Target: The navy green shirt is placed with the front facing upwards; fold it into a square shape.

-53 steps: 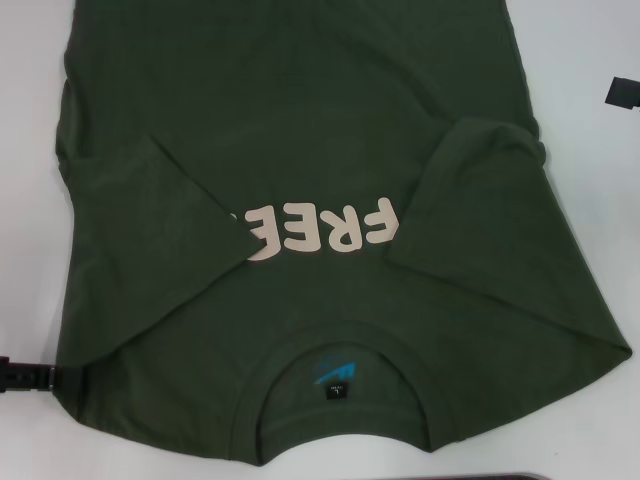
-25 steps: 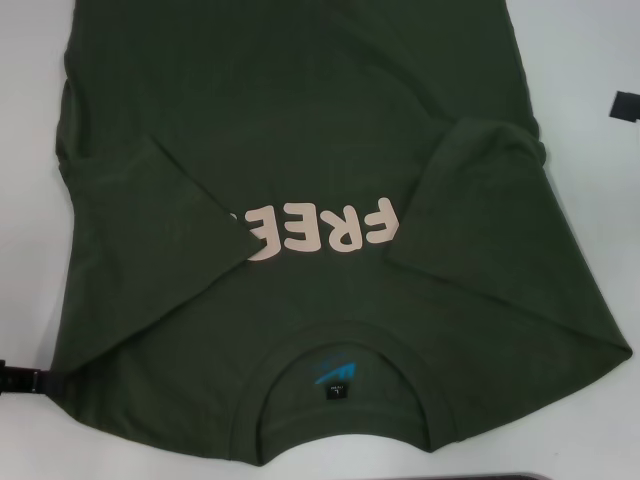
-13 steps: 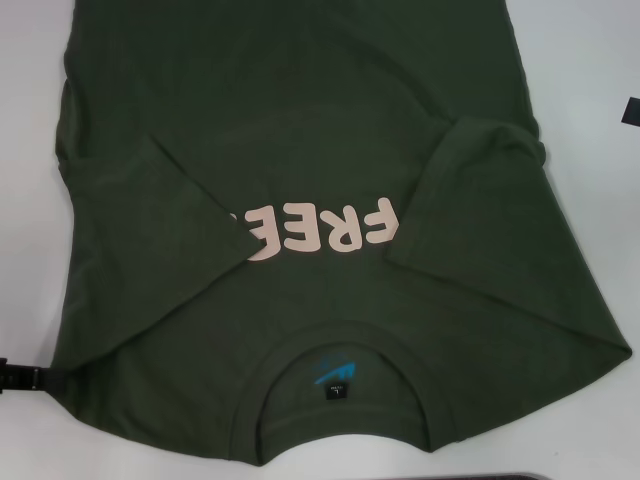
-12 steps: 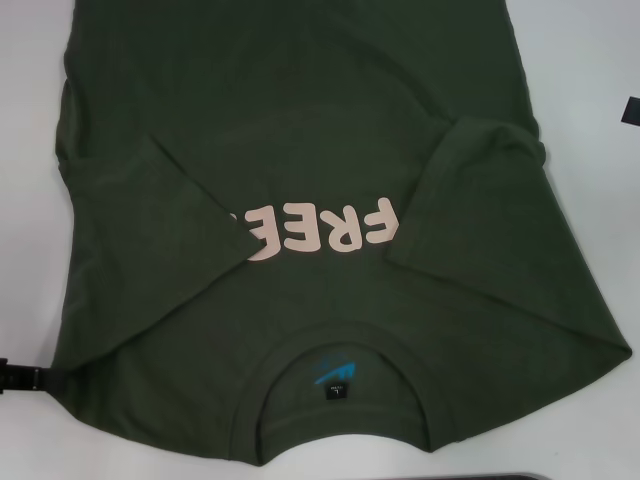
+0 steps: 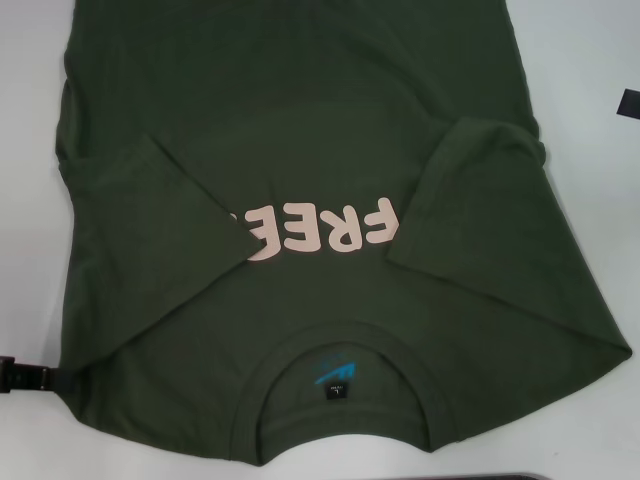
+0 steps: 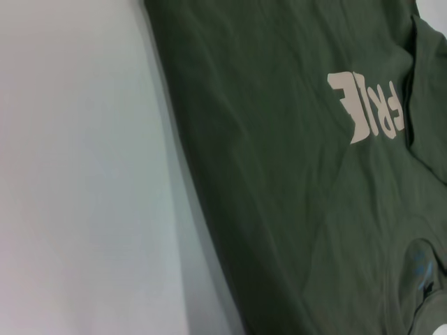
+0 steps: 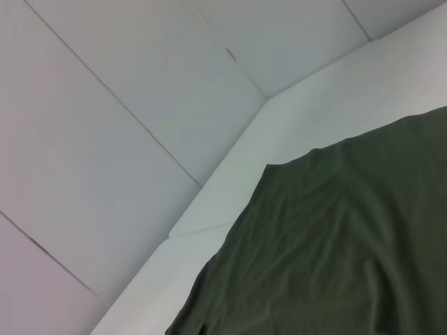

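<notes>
The navy green shirt (image 5: 300, 150) lay front-up on the white table (image 5: 590, 200), sleeves folded inward, bare table along both sides. My left gripper (image 5: 22, 377) sat beside its collar-end corner, my right gripper (image 5: 630, 104) off the far edge; the left was closed; whether the right was open I couldn't tell.

The navy green shirt (image 5: 300, 150) carries the pale block letters "FREE" (image 5: 318, 228) across its chest, and from the head view they stand upside down and run right to left, since the collar lies at the near edge. The sleeve folded in from the left covers part of the last "E", so only its right portion shows. In the left wrist view the same word (image 6: 368, 105) appears, partly overlapped by folded cloth. Inside the neck sits a blue logo (image 5: 335, 366) with no readable letters, and just below it a small black tag (image 5: 340, 388) whose print is too small to read.
</notes>
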`<state>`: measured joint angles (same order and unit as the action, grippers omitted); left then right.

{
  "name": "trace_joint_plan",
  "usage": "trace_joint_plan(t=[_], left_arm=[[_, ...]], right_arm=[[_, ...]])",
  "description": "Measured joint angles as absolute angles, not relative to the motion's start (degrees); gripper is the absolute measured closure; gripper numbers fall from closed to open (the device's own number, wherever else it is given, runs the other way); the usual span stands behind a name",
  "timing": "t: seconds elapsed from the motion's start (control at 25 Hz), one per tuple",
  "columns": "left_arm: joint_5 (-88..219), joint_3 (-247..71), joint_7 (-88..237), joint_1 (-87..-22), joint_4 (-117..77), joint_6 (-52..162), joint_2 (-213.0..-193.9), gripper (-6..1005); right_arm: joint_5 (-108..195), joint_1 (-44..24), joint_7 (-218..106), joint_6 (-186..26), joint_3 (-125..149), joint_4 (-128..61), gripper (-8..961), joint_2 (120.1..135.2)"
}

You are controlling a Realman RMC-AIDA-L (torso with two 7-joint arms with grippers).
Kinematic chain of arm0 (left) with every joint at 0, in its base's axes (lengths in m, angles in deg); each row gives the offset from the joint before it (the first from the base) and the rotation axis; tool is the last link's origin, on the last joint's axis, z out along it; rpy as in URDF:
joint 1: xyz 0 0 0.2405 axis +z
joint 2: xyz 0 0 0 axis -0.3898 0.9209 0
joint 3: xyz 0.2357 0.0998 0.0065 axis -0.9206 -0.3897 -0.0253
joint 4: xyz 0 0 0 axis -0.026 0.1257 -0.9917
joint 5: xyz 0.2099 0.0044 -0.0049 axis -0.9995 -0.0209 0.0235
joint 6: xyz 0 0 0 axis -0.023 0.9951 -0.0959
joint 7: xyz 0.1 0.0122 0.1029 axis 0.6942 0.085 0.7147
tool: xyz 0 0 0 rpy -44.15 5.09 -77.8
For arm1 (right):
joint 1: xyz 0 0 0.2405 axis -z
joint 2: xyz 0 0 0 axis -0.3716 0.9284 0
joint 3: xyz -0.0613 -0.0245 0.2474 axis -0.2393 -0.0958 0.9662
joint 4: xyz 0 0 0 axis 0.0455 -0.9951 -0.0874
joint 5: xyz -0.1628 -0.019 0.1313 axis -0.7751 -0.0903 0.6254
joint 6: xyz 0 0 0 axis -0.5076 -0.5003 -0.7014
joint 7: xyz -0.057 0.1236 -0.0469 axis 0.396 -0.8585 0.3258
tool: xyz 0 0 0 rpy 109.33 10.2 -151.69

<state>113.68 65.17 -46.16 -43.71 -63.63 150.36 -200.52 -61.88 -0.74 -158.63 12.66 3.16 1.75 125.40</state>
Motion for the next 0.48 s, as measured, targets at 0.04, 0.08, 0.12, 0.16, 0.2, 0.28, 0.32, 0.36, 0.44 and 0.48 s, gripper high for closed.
trace_joint_plan(t=[0.04,0.08,0.12,0.16,0.2,0.28,0.32,0.36,0.44,0.48], left_arm=[[113.69,65.33,-46.35,-43.84,-63.63,150.63,-200.52,939],[113.71,65.44,-46.44,-43.9,-63.63,150.87,-200.52,938],[113.73,65.56,-46.45,-43.97,-63.57,151.13,-200.48,936],[113.83,65.78,-46.5,-44.13,-63.48,151.62,-200.36,935],[113.86,65.91,-46.65,-44.26,-63.39,151.95,-200.24,933],[113.82,66.02,-46.99,-44.41,-63.36,152.4,-200.15,906],[113.73,66.03,-47.23,-44.42,-63.41,152.48,-200.13,881],[113.68,66.03,-47.43,-44.42,-63.48,152.52,-200.12,855],[113.67,66.03,-47.74,-44.43,-63.54,152.54,-200.08,804],[113.67,66.04,-47.92,-44.44,-63.57,152.55,-200.01,778]], right_arm=[[-61.87,-0.77,-158.63,12.66,3.2,1.8,115,125.4],[-61.85,-0.81,-158.63,12.66,3.28,1.85,115,125.4],[-61.82,-0.85,-158.63,12.66,3.3,1.87,115,125.4],[-61.8,-0.87,-158.63,12.67,3.33,1.89,115,125.39],[-61.78,-0.89,-158.63,12.67,3.35,1.9,115,125.37],[-61.77,-0.96,-158.63,12.63,3.37,1.91,115,125.36],[-61.77,-1.0,-158.62,12.62,3.37,1.91,115,125.35],[-61.77,-1.02,-158.63,12.62,3.38,1.9,115,125.34],[-61.77,-1.07,-158.63,12.62,3.38,1.9,115,125.33],[-61.77,-1.09,-158.63,12.62,3.38,1.9,115,125.33]])
